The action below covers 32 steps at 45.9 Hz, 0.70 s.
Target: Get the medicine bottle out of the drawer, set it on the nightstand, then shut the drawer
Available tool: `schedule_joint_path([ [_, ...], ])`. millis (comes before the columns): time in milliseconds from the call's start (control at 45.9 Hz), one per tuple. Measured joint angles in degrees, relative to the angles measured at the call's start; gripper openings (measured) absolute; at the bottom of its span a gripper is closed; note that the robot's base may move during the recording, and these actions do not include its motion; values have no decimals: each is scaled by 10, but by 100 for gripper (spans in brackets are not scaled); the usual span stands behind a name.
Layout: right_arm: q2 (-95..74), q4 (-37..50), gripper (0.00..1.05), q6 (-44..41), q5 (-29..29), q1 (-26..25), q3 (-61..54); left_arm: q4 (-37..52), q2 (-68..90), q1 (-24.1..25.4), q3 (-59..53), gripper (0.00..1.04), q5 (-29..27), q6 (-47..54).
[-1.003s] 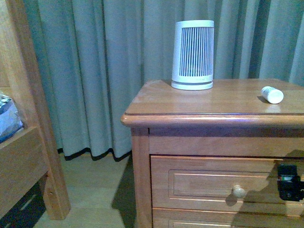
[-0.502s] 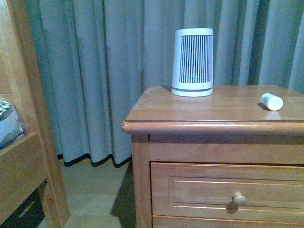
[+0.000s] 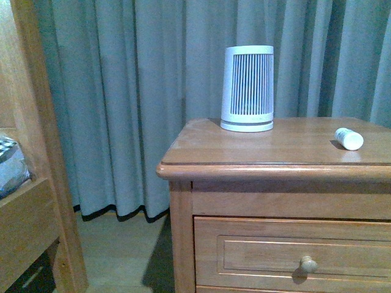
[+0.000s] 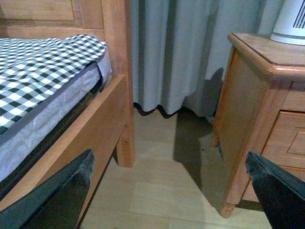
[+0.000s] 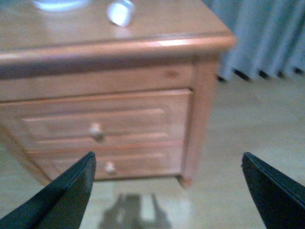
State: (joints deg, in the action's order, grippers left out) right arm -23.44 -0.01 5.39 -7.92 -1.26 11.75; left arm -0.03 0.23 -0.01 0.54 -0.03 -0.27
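Note:
The medicine bottle [image 3: 349, 138] lies on its side on the nightstand [image 3: 275, 149], near the top's right part; the right wrist view shows the bottle [image 5: 120, 12] too. The drawer [image 3: 263, 253] with its round knob [image 3: 308, 264] sits shut, flush with the front. In the blurred right wrist view the drawer [image 5: 133, 119] is the upper of two. My right gripper [image 5: 169, 191] is open and empty, back from the nightstand's front over the floor. My left gripper [image 4: 171, 191] is open and empty, low between the bed and the nightstand [image 4: 248, 95]. Neither gripper shows in the front view.
A white ribbed device [image 3: 247, 88] stands at the back of the nightstand top. A wooden bed frame [image 3: 30, 122] with a checked mattress [image 4: 43, 71] is to the left. Grey curtains [image 3: 134, 91] hang behind. Bare wood floor [image 4: 157, 181] lies between bed and nightstand.
A black gripper that showed at the drawer front's right edge one second ago has left the front view. The nightstand now sits lower in that view.

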Motion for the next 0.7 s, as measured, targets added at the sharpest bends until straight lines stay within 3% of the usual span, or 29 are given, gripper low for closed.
schedule_joint_path([
  [109,33,117,76,-33,81,12,-50,0,0,0,0,98,0,0],
  [502,99,105,3,-50,80,12,-88,0,0,0,0,98,0,0],
  [698,130,99,3,-52,80,12,-108,0,0,0,0,98,0,0],
])
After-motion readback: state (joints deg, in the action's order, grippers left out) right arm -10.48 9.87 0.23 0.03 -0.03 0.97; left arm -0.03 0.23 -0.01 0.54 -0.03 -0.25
